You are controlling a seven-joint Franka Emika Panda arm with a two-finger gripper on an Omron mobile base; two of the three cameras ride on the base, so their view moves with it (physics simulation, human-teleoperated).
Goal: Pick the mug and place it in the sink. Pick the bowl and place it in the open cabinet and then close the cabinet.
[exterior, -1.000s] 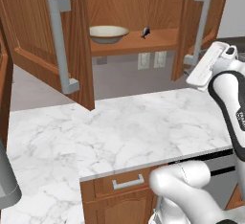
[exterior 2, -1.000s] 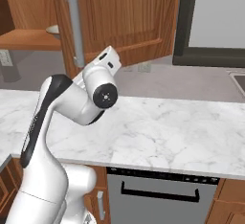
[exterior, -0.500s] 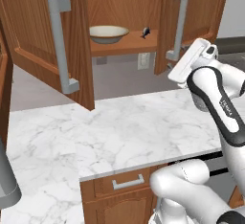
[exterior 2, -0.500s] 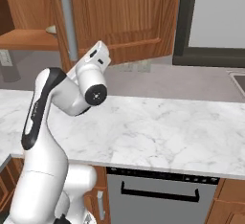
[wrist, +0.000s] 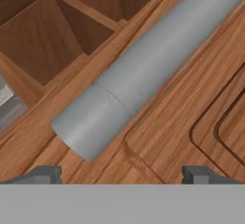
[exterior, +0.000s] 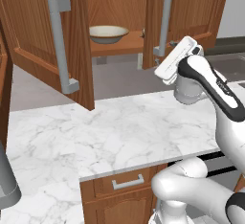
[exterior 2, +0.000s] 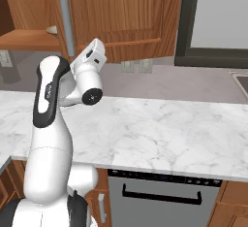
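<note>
The bowl (exterior: 107,33), grey-white outside and cream inside, sits on the wooden shelf (exterior: 117,47) of the cabinet. The cabinet's right door (exterior: 196,7) stands partly swung in, and its grey bar handle (exterior: 164,22) hangs just left of my white hand (exterior: 178,58). In the hand view my gripper (wrist: 122,174) is open. Its two dark fingertips (wrist: 43,174) are close to the door's panelled wood, with the lower end of the bar handle (wrist: 139,79) just above them. Nothing is held. The mug is out of view, and only part of the sink shows at the right.
The cabinet's left door (exterior: 43,50) hangs wide open over the marble counter (exterior: 119,137). A drawer (exterior: 127,184) sits below the counter, and a dishwasher front (exterior 2: 160,192) is beside my base. Wall outlets (exterior 2: 135,66) and a dark-framed window (exterior 2: 213,17) are to the right.
My arm has swung left with the hand against the right door. The door has turned inward toward shut, its handle now nearer the bowl. The jaws stayed open.
</note>
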